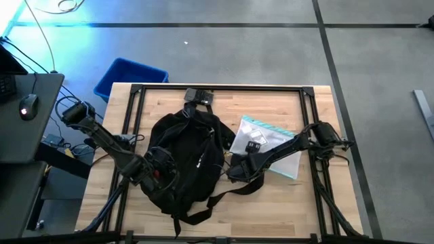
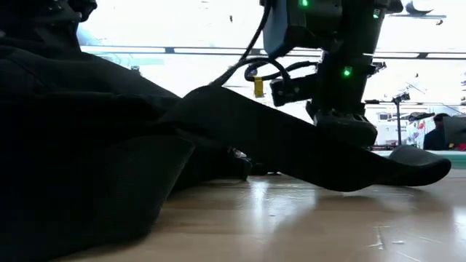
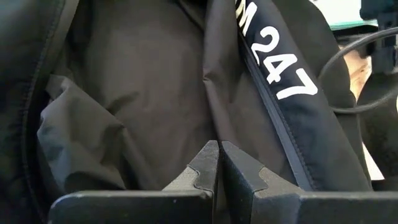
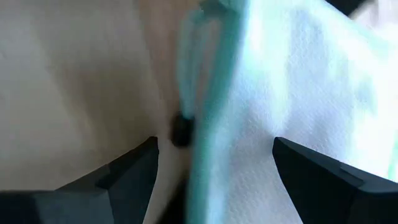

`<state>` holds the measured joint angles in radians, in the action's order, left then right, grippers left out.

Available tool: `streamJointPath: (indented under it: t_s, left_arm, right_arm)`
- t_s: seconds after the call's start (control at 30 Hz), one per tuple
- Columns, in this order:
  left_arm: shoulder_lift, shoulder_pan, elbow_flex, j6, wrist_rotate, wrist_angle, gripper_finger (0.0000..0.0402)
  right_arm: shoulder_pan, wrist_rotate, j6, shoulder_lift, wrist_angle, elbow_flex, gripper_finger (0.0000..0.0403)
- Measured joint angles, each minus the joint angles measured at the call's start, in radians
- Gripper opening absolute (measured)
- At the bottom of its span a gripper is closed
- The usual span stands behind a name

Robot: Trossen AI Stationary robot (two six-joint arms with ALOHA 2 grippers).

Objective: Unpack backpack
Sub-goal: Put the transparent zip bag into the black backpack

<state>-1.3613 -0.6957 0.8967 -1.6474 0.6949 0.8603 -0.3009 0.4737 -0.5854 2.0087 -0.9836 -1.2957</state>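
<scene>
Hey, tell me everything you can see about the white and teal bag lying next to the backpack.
The drawstring bag looks like thin white fabric with a teal edge and cord. It lies flat on the wooden table, right of the black backpack, with small dark and pale shapes showing on it near the backpack side. The right gripper hangs just over its teal edge, jaws open either side of that edge, not gripping.

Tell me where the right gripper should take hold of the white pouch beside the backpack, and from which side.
Probably the teal-trimmed edge of the white pouch, from above: it lies flat on the table, and the open right gripper already straddles that edge.
</scene>
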Motion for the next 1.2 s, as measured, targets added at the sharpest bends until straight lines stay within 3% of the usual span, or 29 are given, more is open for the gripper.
streamJointPath:
  t_s: [0.13,0.27,0.47,0.67,0.87,1.2]
  left_arm:
    - [0.000,0.010,0.000,0.000,-0.004,-0.001,0.0000]
    - [0.000,0.023,0.000,0.000,-0.003,-0.005,0.0000]
    - [0.001,0.036,0.000,0.035,-0.073,-0.038,0.0000]
    - [0.001,0.034,0.001,0.086,-0.074,-0.078,0.0000]
    - [0.001,0.034,0.001,0.089,-0.067,-0.079,0.0000]
    - [0.000,0.035,0.001,0.124,-0.043,-0.081,0.0000]
  right_arm:
    - [0.014,0.032,-0.080,0.003,-0.104,0.005,0.0287]
    - [0.029,0.008,-0.094,0.001,-0.052,0.041,0.0241]
    - [0.039,-0.017,-0.086,0.000,-0.058,0.083,0.0139]
    - [0.040,-0.055,-0.117,-0.014,-0.084,0.031,0.0016]
    - [0.040,-0.013,-0.221,-0.079,-0.104,-0.055,0.0005]
    - [0.059,0.127,-0.217,-0.205,-0.186,-0.184,0.0000]
